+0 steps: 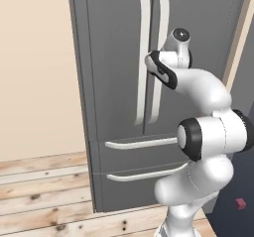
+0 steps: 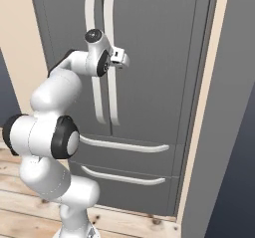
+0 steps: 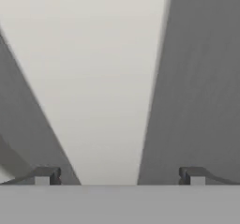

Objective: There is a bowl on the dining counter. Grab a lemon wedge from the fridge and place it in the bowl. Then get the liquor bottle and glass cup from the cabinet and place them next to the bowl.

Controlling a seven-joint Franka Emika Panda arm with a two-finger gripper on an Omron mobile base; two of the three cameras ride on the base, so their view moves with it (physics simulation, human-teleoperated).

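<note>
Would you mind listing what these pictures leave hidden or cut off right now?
- Inside of the fridge: both doors are shut in the two base views, so shelves and any lemon wedge are hidden.
- Top of the fridge: cut off by the upper edge in both base views.
- Open gripper against the door handle: the close, blurred hand view does not show whether the fingers touch it.
- Gripper in the left base view: the hand partly hides its finger tips.

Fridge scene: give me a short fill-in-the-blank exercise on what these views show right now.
1. Both upper doors of the tall dark grey French-door fridge are ____.
2. The white arm's two-finger gripper has its jaws ____, with a pale curved door handle running between them.
3. Below the doors the fridge has ____ drawers with pale bar handles.
4. The floor is light ____ planking.

Missing words: closed; open; two; wood
</note>
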